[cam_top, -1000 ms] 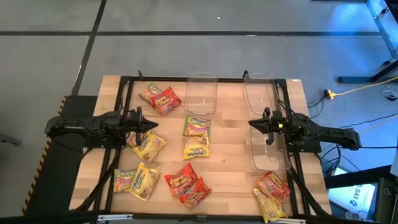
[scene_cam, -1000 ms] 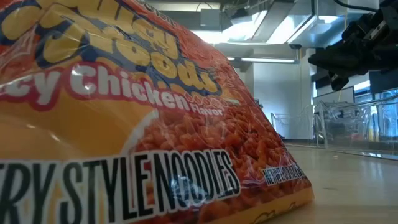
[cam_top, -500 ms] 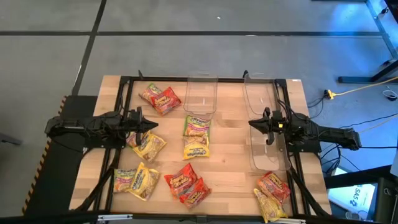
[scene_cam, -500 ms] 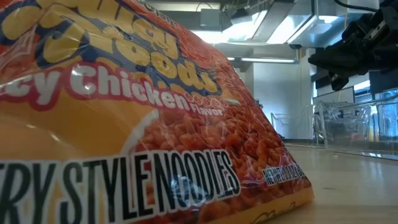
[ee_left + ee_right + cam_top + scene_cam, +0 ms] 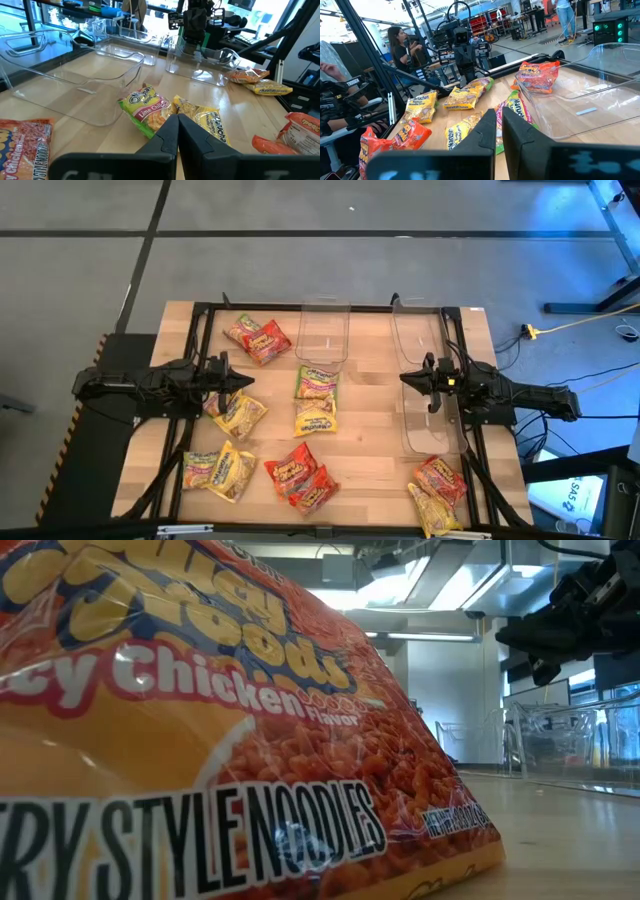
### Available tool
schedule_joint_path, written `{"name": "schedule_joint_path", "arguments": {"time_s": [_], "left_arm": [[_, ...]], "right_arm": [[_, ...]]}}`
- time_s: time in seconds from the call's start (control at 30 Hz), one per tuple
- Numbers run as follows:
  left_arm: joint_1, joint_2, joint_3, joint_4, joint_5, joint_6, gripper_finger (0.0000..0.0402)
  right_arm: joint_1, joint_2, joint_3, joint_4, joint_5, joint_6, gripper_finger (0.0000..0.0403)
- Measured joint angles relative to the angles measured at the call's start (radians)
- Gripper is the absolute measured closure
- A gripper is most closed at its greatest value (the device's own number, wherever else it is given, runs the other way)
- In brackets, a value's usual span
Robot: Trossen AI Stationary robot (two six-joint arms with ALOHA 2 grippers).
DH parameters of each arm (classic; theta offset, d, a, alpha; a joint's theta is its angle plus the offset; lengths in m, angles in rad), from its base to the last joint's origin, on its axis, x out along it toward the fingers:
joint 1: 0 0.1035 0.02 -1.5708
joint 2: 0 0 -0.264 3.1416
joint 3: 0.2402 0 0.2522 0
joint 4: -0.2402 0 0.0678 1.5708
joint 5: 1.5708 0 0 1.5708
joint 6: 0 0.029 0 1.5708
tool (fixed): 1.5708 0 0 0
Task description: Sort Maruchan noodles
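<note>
Noodle packets lie flat and scattered on the wooden table. A green one and a red one (image 5: 258, 338) are at the far left. A green one (image 5: 316, 381) and a yellow one (image 5: 314, 418) are in the middle, and another yellow one (image 5: 238, 415) lies just beneath my left arm. Green and yellow ones (image 5: 215, 470) and red ones (image 5: 300, 475) are by the near edge, and a red and a yellow one (image 5: 435, 492) are near right. My left gripper (image 5: 243, 383) (image 5: 178, 120) hovers shut left of centre. My right gripper (image 5: 404, 378) (image 5: 499, 114) hovers shut right of centre.
Three clear plastic bins stand on the table: one far centre (image 5: 322, 332), one far right (image 5: 418, 330) and one (image 5: 428, 420) under my right arm. A red-orange packet (image 5: 200, 740) fills most of the low view. People show in the room beyond (image 5: 400, 47).
</note>
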State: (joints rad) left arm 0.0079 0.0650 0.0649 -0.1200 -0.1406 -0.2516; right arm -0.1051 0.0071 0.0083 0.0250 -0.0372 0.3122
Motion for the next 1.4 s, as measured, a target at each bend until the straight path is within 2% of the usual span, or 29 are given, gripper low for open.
{"name": "schedule_joint_path", "arguments": {"time_s": [0.33, 0.47, 0.63, 0.7, 0.8, 0.9, 1.1, 1.27, 1.4], "left_arm": [[0.0, 0.0, 0.0, 0.0, 0.0, 0.0, 0.0399], [0.0, 0.0, 0.0, 0.01, -0.041, 0.073, 0.0399], [0.0, 0.0, 0.0, 0.044, -0.057, 0.016, 0.0399], [0.0, 0.0, 0.0, 0.088, -0.072, -0.015, 0.0399], [0.001, 0.0, 0.0, 0.194, -0.141, 0.005, 0.0399], [0.0, 0.008, 0.001, 0.277, -0.105, 0.057, 0.0399], [0.0, 0.089, 0.001, 0.425, -0.078, 0.078, 0.0399], [0.0, 0.241, 0.001, 0.564, -0.075, 0.127, 0.0399], [0.0, 0.357, 0.001, 0.659, -0.075, 0.13, 0.0399]], "right_arm": [[0.0, 0.0, 0.0, 0.013, 0.0, 0.0, 0.0395], [0.0, 0.0, 0.0, 0.034, 0.008, -0.006, 0.0395], [0.0, 0.004, 0.0, 0.055, 0.132, -0.027, 0.0395], [-0.001, 0.004, 0.0, 0.073, 0.115, -0.004, 0.0395], [-0.001, 0.004, 0.0, 0.09, 0.028, -0.007, 0.0395], [0.0, 0.004, 0.0, 0.097, 0.011, -0.052, 0.0395], [0.0, 0.025, 0.0, 0.121, 0.055, -0.05, 0.0395], [0.0, 0.105, 0.001, 0.232, 0.081, -0.021, 0.0395], [0.0, 0.186, 0.044, 0.237, 0.081, -0.002, 0.0395]]}}
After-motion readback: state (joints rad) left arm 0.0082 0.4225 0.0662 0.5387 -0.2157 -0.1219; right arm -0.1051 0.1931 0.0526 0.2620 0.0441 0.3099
